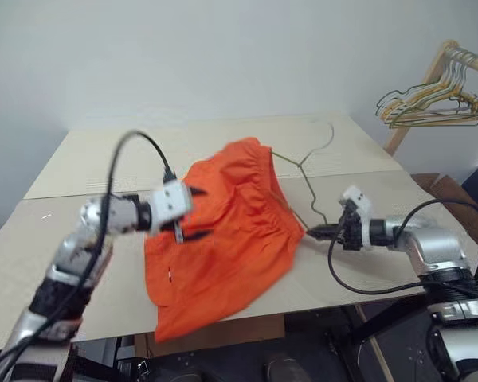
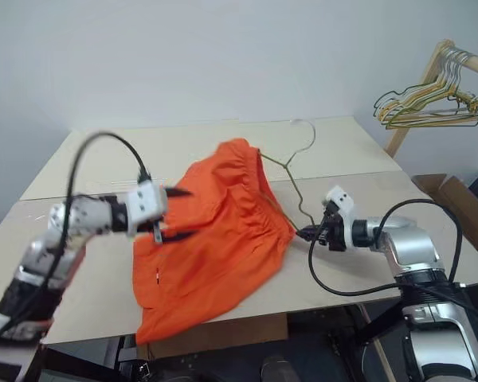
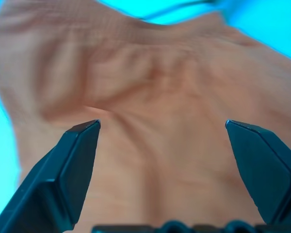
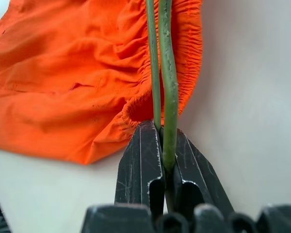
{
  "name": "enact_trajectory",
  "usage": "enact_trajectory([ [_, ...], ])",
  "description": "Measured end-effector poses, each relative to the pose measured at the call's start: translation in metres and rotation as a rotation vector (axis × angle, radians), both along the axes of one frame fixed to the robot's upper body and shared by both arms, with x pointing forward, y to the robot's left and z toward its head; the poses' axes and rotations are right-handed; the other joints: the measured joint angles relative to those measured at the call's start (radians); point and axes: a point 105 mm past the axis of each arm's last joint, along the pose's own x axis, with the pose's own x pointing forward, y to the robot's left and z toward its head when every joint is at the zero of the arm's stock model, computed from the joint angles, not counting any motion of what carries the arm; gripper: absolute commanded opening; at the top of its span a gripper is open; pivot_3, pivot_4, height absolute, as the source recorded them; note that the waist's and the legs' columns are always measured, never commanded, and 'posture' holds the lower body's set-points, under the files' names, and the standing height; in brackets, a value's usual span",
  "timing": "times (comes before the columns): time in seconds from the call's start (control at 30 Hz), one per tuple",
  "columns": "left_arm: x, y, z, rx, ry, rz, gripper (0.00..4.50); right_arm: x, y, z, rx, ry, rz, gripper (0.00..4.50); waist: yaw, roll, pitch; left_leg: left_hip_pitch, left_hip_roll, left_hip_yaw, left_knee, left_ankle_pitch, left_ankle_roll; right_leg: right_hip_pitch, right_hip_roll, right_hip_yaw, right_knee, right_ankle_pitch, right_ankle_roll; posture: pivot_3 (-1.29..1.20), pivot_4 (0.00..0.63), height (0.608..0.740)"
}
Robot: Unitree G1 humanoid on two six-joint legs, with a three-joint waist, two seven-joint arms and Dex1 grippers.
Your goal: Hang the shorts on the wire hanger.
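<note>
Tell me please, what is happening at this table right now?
A two-armed robot is working on hanging orange shorts on a wire hanger. Its right gripper is shut on the hanger's corner, and only the hanger's far end lies inside the shorts on the table. The left gripper is open above the shorts, holding nothing. The shorts are not hung yet.

Pale beige desk (image 1: pixel 80 167) spans frame, seam lines crossing top. Orange shorts (image 1: pixel 223 239) lie crumpled at centre, lower edge drooping over near desk edge. Thin grey-green wire hanger (image 1: pixel 303 163) at upper right of shorts, hook toward far edge, part under fabric.
</note>
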Motion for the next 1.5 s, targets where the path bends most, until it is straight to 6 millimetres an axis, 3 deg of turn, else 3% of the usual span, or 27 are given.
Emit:
enact_trajectory([
  [0.07, 0.019, 0.007, 0.041, -0.063, -0.089, 0.022, 4.48, 0.003, 0.005, 0.015, -0.013, -0.064, 0.024, 0.0, -0.001, 0.0, 0.0, -0.001, 0.0, 0.001, 0.0, 0.0, 0.0, 0.0, 0.0, -0.001, 0.0, 0.0, 0.0, -0.12, 0.0, 0.74],
  [0.17, 0.03, 0.009, 0.074, -0.087, -0.148, -0.002, 4.48, 0.007, 0.01, 0.029, -0.028, -0.123, 0.047, 0.0, -0.003, 0.0, 0.0, -0.001, 0.0, 0.002, 0.0, 0.0, 0.0, 0.0, 0.0, -0.001, 0.0, 0.0, 0.0, -0.11, 0.0, 0.74],
  [0.23, 0.036, 0.008, 0.093, -0.077, -0.181, -0.034, 4.48, 0.009, 0.016, 0.039, -0.04, -0.164, 0.069, 0.0, -0.005, 0.0, 0.0, 0.0, 0.0, 0.003, 0.0, 0.0, 0.0, 0.0, 0.0, -0.001, 0.0, 0.0, 0.0, -0.11, 0.0, 0.74],
  [0.33, 0.044, 0.005, 0.105, -0.011, -0.182, -0.074, 4.48, 0.012, 0.024, 0.044, -0.077, -0.192, 0.099, 0.0, -0.005, 0.0, 0.0, 0.0, 0.0, 0.003, 0.0, 0.0, 0.0, 0.0, 0.0, -0.001, 0.0, 0.0, 0.0, -0.11, 0.0, 0.74],
  [0.53, 0.053, -0.004, 0.112, 0.183, -0.059, -0.227, 4.48, 0.016, 0.052, 0.026, -0.167, -0.218, 0.171, 0.0, -0.007, 0.001, 0.002, -0.002, -0.001, 0.004, 0.0, 0.0, 0.0, -0.002, 0.001, -0.001, 0.0, 0.0, 0.001, -0.11, 0.0, 0.74],
  [0.8, 0.057, 0.003, 0.066, 0.343, 0.139, -0.284, 4.48, 0.019, 0.059, 0.022, -0.24, -0.278, 0.202, 0.0, -0.008, 0.001, 0.002, -0.003, -0.001, 0.004, 0.0, 0.0, 0.0, -0.002, 0.001, -0.001, 0.001, -0.001, 0.001, -0.13, 0.0, 0.74],
  [1.03, 0.062, 0.0, 0.059, 0.398, 0.182, -0.27, 4.48, 0.018, 0.063, 0.018, -0.3, -0.308, 0.236, 0.0, -0.007, 0.001, 0.003, -0.004, -0.001, 0.003, 0.001, 0.0, 0.0, -0.004, 0.0, -0.001, 0.001, -0.001, 0.001, -0.14, 0.0, 0.74],
  [1.5, 0.066, 0.005, 0.037, 0.455, 0.279, -0.214, 0.02, 0.014, 0.071, 0.026, -0.303, -0.353, 0.259, 0.0, -0.014, 0.001, 0.003, -0.004, -0.001, 0.003, 0.001, 0.0, 0.0, -0.004, 0.001, -0.001, 0.001, -0.001, 0.001, -0.15, 0.0, 0.74],
])
